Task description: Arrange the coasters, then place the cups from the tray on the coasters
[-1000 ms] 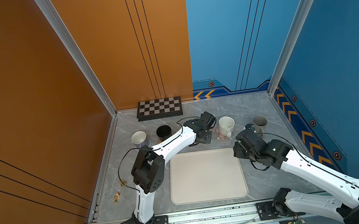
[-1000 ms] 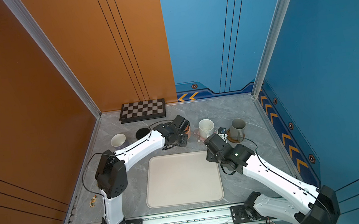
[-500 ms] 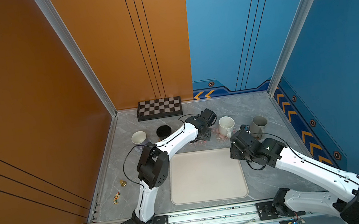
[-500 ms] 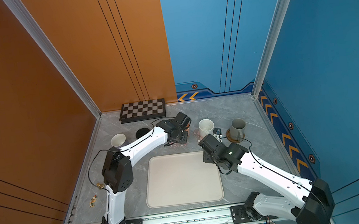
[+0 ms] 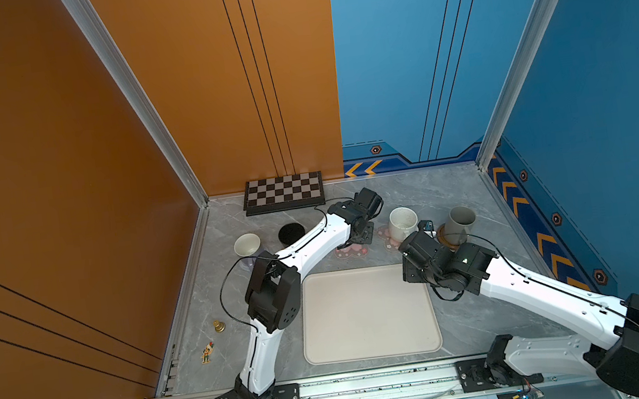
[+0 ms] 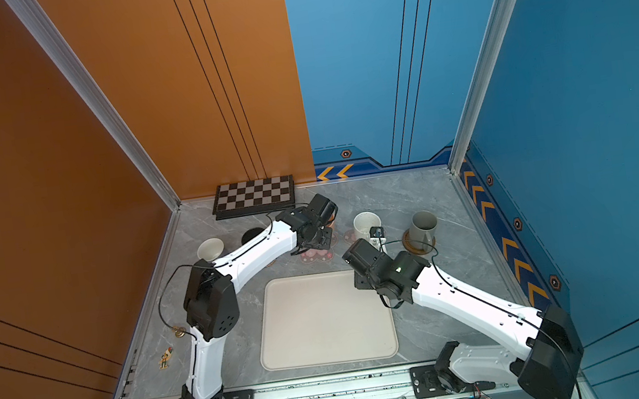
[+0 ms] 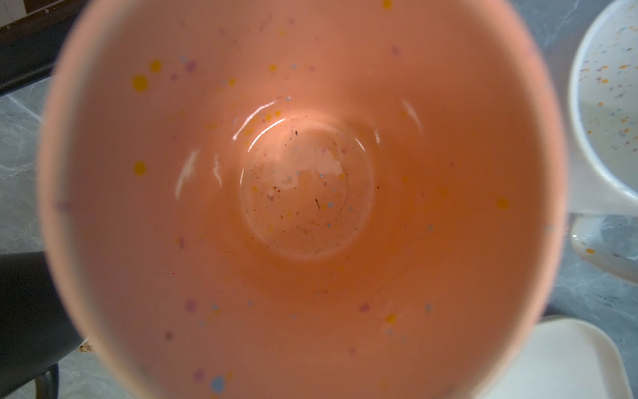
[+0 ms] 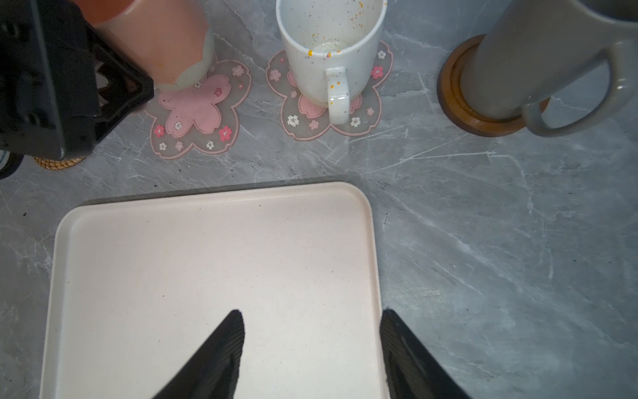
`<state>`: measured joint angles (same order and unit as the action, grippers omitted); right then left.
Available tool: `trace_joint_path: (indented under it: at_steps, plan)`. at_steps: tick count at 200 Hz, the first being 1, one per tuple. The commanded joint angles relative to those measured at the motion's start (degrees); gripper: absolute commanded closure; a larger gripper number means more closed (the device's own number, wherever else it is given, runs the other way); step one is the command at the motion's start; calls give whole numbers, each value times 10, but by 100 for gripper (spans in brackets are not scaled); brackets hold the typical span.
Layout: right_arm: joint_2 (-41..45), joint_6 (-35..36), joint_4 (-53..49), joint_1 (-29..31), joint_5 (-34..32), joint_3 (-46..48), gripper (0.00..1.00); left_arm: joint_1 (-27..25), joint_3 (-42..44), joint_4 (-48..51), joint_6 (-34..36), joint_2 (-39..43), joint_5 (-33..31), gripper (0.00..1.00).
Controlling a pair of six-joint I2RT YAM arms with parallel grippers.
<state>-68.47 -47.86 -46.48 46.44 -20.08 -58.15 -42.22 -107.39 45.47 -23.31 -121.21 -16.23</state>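
My left gripper is shut on the orange cup, whose base sits at the far lobe of a pink flower coaster. The left wrist view looks straight into that cup. The white speckled cup stands on the other pink coaster, and the grey cup on the dark wooden coaster. At the far left stand the black cup and the lavender cup. My right gripper is open above the far right corner of the tray.
A sliver of tan rattan coaster shows under the left arm. The checkered board lies against the back wall. A small brass piece and a toy figure lie near the left wall.
My right gripper has shifted slightly left above the tray's corner. The left gripper with the orange cup has moved a little toward the back wall.
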Motion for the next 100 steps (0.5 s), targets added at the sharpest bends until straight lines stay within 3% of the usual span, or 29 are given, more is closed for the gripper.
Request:
trace_joint_path:
  at_steps: [1, 100]
  plan:
    - [11, 4, -13, 8, -39, -4, 35, 2, -26, -20, 12, 23, -36, 100]
    - [72, 3, 58, 20, -63, 65, 34, -7, -17, -19, 13, 48, -65, 100]
